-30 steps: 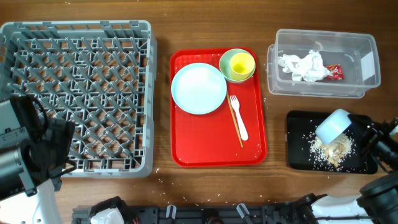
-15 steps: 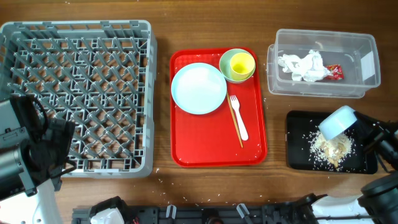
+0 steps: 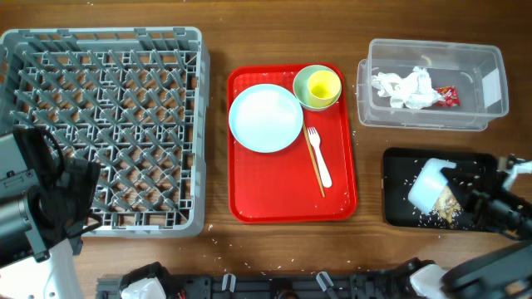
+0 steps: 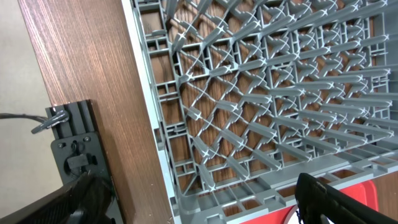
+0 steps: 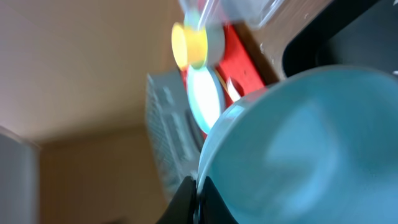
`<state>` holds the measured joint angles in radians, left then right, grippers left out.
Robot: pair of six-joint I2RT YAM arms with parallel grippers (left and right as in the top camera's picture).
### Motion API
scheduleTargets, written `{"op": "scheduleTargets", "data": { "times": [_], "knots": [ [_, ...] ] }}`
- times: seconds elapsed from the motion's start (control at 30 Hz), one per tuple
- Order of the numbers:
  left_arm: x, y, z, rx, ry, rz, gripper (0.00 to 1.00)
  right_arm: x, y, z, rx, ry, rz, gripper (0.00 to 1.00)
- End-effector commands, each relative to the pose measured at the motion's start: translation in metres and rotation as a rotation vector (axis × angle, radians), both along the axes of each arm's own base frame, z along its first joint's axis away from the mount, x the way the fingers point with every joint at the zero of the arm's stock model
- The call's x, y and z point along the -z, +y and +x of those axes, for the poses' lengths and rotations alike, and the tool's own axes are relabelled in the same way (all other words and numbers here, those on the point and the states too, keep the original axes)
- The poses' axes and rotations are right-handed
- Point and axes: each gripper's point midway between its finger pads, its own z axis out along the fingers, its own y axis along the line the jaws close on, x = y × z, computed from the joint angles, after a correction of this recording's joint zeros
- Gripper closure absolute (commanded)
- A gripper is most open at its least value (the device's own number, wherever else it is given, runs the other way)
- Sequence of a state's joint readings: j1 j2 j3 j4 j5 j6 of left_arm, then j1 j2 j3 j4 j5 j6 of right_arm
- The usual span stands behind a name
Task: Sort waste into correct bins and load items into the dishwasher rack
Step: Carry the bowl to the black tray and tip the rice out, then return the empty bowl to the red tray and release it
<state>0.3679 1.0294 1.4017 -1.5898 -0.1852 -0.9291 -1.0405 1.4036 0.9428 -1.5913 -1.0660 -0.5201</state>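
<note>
Over the black tray point(image 3: 399, 162), the white bowl point(image 3: 426, 184) is held tilted, clamped in the right end effector point(image 3: 459, 195), so rice point(image 3: 432, 218) could be scattered past the tray edge onto the desk point(image 3: 370, 241) if it is swung sideways.

A robotics lab bench, staged as a canteen dish-return station. Plain brown wood-grain table top point(image 3: 216, 124), seen from straight overhead. A black left robot arm point(image 3: 41, 208) and a black right robot arm point(image 3: 507, 212) at the near corners, with a black mounting rail point(image 3: 274, 286) along the front edge. In the left wrist view, a black metal bracket point(image 4: 78, 149) just beside the table's edge, a thin dark cable point(image 4: 18, 116) running to it.

Canteen gear laid out in tidy order: a large square grey plastic crate with a lattice of pegs point(image 3: 108, 37), a red rectangular plastic serving tray point(image 3: 274, 187), a clear rectangular plastic tub point(image 3: 424, 120), a flat black rectangular tray point(image 3: 399, 166). Beyond, in the right wrist view, the yellow cup, the red tray and the grey crate before a beige wall point(image 5: 74, 62), all blurred.
</note>
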Motion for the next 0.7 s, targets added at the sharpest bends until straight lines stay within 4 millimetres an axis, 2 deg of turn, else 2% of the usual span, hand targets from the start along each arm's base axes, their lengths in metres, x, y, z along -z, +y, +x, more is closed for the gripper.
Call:
{"op": "scheduleTargets", "data": {
  "times": [0.0, 0.1, 0.23, 0.33, 0.43, 0.47, 0.5, 0.53, 0.57, 0.67],
  "knots": [
    [-0.002, 0.001, 0.000, 0.004, -0.007, 0.004, 0.00, -0.015, 0.039, -0.008, -0.169, -0.074, -0.210, 0.96],
    [-0.002, 0.001, 0.000, 0.004, -0.007, 0.004, 0.00, -0.026, 0.076, -0.002, -0.218, -0.050, -0.313, 0.96],
    [-0.002, 0.001, 0.000, 0.004, -0.007, 0.004, 0.00, -0.022, 0.121, -0.003, -0.339, -0.009, -0.471, 0.96],
    [-0.002, 0.001, 0.000, 0.004, -0.006, 0.004, 0.00, -0.024, 0.177, 0.003, -0.467, -0.057, -0.505, 0.96],
    [-0.002, 0.001, 0.000, 0.004, -0.007, 0.004, 0.00, -0.015, 0.229, 0.012, -0.523, -0.087, -0.571, 0.96],
    [-0.002, 0.001, 0.000, 0.004, -0.006, 0.004, 0.00, -0.010, 0.260, 0.016, -0.583, -0.148, -0.604, 0.95],
    [-0.002, 0.001, 0.000, 0.004, -0.006, 0.004, 0.00, -0.003, 0.280, 0.019, -0.621, -0.179, -0.617, 0.94],
    [-0.002, 0.001, 0.000, 0.004, -0.007, 0.004, 0.00, 0.010, 0.303, 0.021, -0.659, -0.193, -0.639, 0.95],
    [-0.002, 0.001, 0.000, 0.004, -0.007, 0.004, 0.00, 0.037, 0.323, 0.027, -0.673, -0.165, -0.679, 0.96],
    [-0.002, 0.001, 0.000, 0.004, -0.007, 0.004, 0.00, 0.084, 0.355, 0.027, -0.746, -0.135, -0.717, 0.96]
  ]
}}
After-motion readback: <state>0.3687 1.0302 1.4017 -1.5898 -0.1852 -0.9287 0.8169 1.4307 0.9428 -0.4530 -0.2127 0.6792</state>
